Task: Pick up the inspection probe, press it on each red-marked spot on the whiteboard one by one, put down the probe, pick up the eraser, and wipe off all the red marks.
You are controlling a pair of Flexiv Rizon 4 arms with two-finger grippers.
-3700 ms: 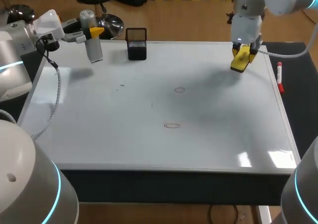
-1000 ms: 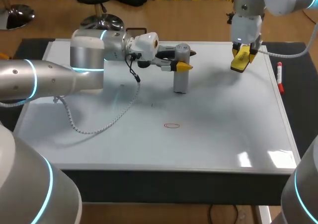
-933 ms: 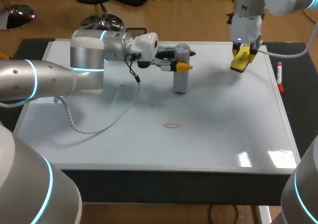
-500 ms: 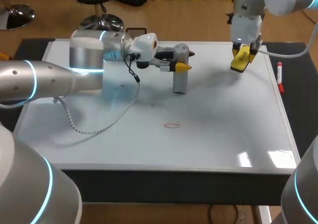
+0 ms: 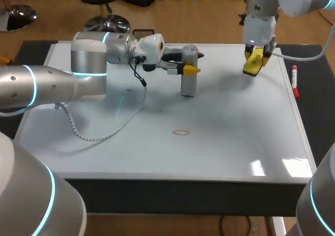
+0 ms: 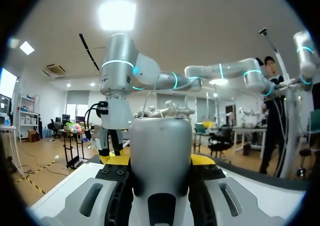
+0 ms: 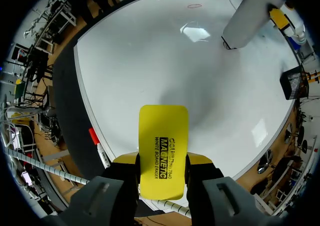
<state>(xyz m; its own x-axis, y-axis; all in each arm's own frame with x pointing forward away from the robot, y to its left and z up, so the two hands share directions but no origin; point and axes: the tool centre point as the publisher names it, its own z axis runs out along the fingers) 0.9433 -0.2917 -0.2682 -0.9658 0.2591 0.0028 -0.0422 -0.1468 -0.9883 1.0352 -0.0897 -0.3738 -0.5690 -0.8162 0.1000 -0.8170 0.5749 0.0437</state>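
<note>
Probe [image 5: 188,84] stands upright, clenched in left fingers [image 5: 192,68]; next red mark [image 5: 181,132] sits straight toward the robot; right fingers [image 7: 199,160] grasp eraser [image 7: 163,156].

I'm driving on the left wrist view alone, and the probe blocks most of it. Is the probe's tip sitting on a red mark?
Observer: In the head view the inspection probe stands upright with its lower end at the whiteboard. Any mark beneath it is hidden, and I cannot tell whether it touches.
Operator: Is any red mark showing?
Observer: One red oval, uncovered, lies between the probe and the board's near edge.
Operator: And the other arm?
Observer: The right gripper hangs over the board's far right part, jaws shut on the yellow eraser.
</note>
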